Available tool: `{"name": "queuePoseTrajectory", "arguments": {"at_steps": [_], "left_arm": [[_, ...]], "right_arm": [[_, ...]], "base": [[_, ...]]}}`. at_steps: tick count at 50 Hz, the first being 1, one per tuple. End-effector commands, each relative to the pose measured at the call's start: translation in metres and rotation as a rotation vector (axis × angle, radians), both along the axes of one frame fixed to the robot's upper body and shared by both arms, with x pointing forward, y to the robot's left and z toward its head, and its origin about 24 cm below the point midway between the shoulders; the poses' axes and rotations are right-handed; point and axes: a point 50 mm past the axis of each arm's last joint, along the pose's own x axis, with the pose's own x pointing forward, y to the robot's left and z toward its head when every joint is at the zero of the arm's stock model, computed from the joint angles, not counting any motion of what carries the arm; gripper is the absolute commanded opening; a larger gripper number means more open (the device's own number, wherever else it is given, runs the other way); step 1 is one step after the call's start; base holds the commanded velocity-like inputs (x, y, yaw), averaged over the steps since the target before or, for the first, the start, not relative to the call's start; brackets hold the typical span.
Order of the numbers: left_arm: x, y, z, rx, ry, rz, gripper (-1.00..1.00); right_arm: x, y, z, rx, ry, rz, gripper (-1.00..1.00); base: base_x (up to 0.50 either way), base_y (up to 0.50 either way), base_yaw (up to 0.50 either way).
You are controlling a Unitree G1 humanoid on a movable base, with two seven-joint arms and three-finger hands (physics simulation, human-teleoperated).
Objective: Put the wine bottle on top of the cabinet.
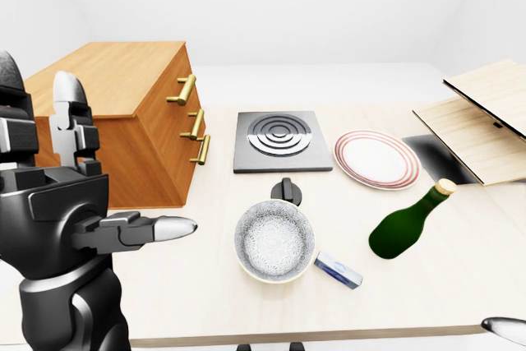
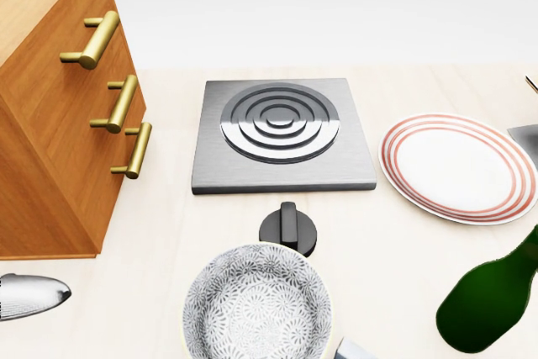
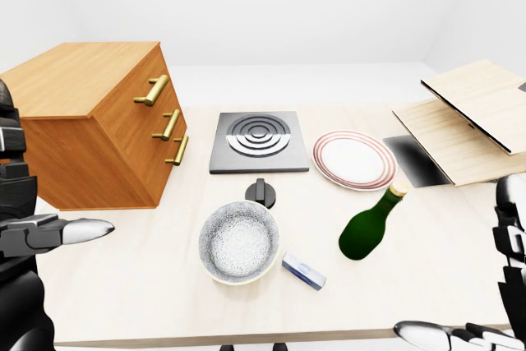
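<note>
- Right hand (image 3: 485, 330) is nearest, low at the right-eye view's right edge, fingers spread, holding nothing.
- Left hand (image 1: 78, 203), far left, is open and empty too.
- Bottle (image 3: 368, 226) lies on the table (image 3: 148, 285) up-left of the right hand, neck pointing up-right.
- Cabinet (image 3: 90, 125) stands farthest left.

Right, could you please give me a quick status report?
Both hands open, empty. Wine bottle lying on table, untouched. Cabinet top bare. Bowl between left hand and bottle.

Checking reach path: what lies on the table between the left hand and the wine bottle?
In the left-eye view, the patterned bowl and small blue-white packet lie between the left hand and wine bottle.
</note>
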Motion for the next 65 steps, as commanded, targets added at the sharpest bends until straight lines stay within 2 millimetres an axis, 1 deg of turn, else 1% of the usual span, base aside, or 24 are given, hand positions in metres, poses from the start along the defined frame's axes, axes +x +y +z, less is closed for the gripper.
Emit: {"name": "queuePoseTrajectory", "arguments": {"at_steps": [1,7,8,11,13,17,24,29,37,39,45,47,54,60,65], "left_arm": [[0.001,0.0,-0.003,0.004,0.015,0.004,1.0],[0.002,0.0,-0.002,0.006,0.013,0.006,1.0],[0.003,0.0,-0.004,0.006,0.023,0.005,1.0],[0.003,-0.001,-0.004,0.007,0.024,0.003,1.0],[0.003,0.0,-0.004,0.008,0.024,0.005,1.0],[0.002,0.0,-0.002,0.01,0.012,0.009,1.0],[0.003,-0.001,-0.004,0.012,0.027,0.005,1.0],[0.001,0.0,-0.002,0.012,0.015,0.009,1.0],[0.003,0.0,-0.005,0.014,0.031,0.012,1.0],[0.004,0.0,-0.006,0.012,0.039,0.012,1.0],[0.005,0.001,-0.008,0.012,0.046,0.014,1.0],[0.006,0.001,-0.008,0.013,0.052,0.016,1.0],[0.005,0.001,-0.008,0.013,0.05,0.017,1.0],[0.006,0.002,-0.009,0.013,0.054,0.019,1.0],[0.006,0.002,-0.011,0.012,0.066,0.021,1.0]], "right_arm": [[-0.001,0.0,0.003,-0.077,-0.139,-0.033,1.0],[0.002,0.002,0.003,-0.165,-0.183,-0.07,1.0],[0.006,-0.002,-0.003,-0.16,-0.161,-0.076,1.0],[0.011,-0.005,-0.011,-0.153,-0.132,-0.081,1.0],[0.016,-0.008,-0.02,-0.127,-0.097,-0.078,1.0],[0.017,-0.01,-0.027,-0.103,-0.071,-0.081,1.0],[0.014,-0.014,-0.037,-0.064,-0.034,-0.085,1.0],[0.013,-0.015,-0.037,-0.063,-0.039,-0.09,1.0],[0.02,-0.017,-0.045,-0.025,-0.017,-0.084,1.0],[0.021,-0.016,-0.043,-0.027,-0.027,-0.085,1.0],[0.029,-0.023,-0.061,0.038,0.022,-0.082,1.0],[0.034,-0.025,-0.07,0.073,0.048,-0.08,1.0],[0.042,-0.029,-0.086,0.138,0.092,-0.072,1.0],[0.047,-0.031,-0.093,0.167,0.111,-0.067,1.0],[0.053,-0.032,-0.102,0.194,0.143,-0.058,1.0]], "base": [[0.0,0.0,0.0],[0.0,0.0,0.0],[0.0,0.0,0.0],[0.0,0.0,0.0],[0.0,0.0,0.0],[0.0,0.0,0.0],[0.0,0.0,0.0],[0.0,0.0,0.0],[0.0,0.0,0.0],[0.0,0.0,0.0],[0.0,0.0,0.0],[0.0,0.0,0.0],[0.0,0.0,0.0],[0.0,0.0,0.0],[0.0,0.0,0.0]]}}
